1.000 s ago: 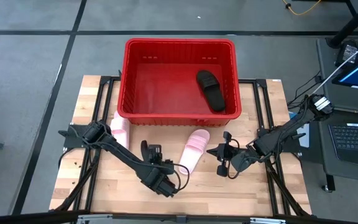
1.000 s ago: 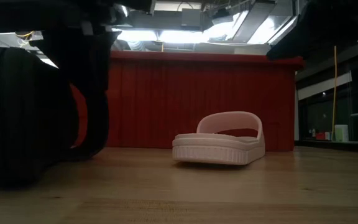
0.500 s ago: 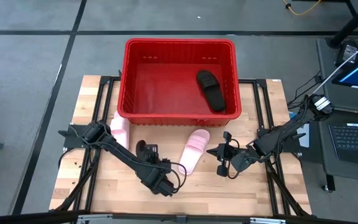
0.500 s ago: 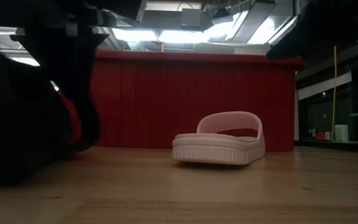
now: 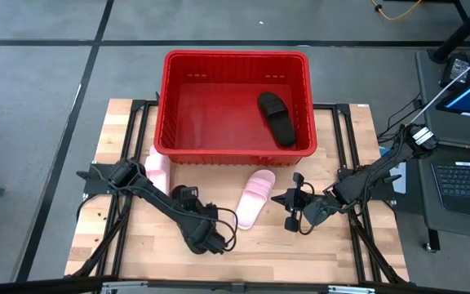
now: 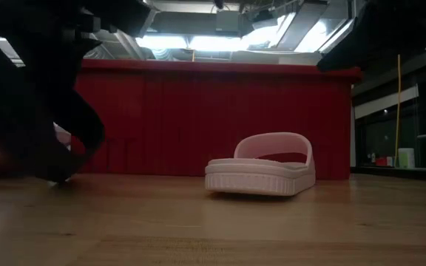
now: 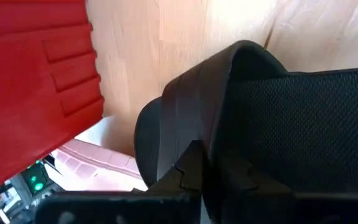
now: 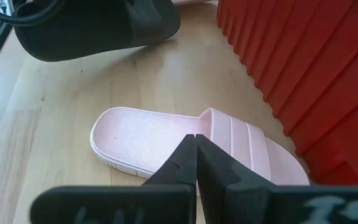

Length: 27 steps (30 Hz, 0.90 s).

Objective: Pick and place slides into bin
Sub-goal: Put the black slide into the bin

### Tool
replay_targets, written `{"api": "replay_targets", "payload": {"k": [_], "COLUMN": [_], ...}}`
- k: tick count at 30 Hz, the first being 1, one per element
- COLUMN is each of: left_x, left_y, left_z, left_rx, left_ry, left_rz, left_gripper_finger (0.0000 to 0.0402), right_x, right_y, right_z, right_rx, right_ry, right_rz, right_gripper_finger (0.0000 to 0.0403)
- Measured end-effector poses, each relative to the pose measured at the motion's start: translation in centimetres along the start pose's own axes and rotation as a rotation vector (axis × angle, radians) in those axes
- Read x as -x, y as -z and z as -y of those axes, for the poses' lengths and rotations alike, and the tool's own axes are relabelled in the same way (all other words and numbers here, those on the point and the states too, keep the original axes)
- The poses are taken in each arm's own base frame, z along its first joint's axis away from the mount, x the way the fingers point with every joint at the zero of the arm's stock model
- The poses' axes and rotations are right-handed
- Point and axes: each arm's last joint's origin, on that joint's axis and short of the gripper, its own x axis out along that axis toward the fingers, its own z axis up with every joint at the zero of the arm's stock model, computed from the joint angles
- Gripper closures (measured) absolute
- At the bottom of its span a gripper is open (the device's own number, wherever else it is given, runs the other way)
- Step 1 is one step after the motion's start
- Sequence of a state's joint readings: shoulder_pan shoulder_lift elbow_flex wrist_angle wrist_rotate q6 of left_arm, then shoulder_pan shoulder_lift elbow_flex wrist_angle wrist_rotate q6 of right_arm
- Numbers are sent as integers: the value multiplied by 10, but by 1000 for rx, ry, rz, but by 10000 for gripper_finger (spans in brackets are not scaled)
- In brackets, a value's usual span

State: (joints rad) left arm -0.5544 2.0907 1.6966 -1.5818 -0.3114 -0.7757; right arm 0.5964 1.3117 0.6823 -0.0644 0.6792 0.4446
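A black slide (image 7: pixel 278 106) is clamped by its strap in the left gripper (image 5: pixel 188 196), off the surface (image 5: pixel 333 245) just before the red bin (image 5: pixel 235 151), likely for carrying in; right gripper (image 5: pixel 294 211) waits clenched, empty, beside a pink slide (image 5: pixel 254 196)

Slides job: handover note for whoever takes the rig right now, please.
Left gripper: shut on a black slide, lifted off the table in front of the bin.
Right gripper: shut, empty, waiting to the right of the pink slide in the middle of the table.
Done: one black slide lies in the bin.
Left: bin the held black slide, then the middle pink slide and the second pink slide, which lies by the bin's front left corner, partly under the left arm.
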Motion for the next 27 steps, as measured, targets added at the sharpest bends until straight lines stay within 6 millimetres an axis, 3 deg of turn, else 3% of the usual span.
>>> {"api": "replay_targets", "payload": {"k": [10,17,27], "left_x": [12,32,41], "left_y": [15,32,35], "left_z": [16,13,14], "left_rx": [56,164,209], "left_ry": [-109,-165,-303], "left_rz": [213,414,674], "left_gripper_finger": [395,395,395], "right_x": [0,0,2], "right_y": [0,-1,-21], "right_z": [0,0,-9], "right_rx": [3,-3,-38], "right_ry": [0,-3,-111], "right_rz": [0,7,169], "right_gripper_finger": [396,396,396]}}
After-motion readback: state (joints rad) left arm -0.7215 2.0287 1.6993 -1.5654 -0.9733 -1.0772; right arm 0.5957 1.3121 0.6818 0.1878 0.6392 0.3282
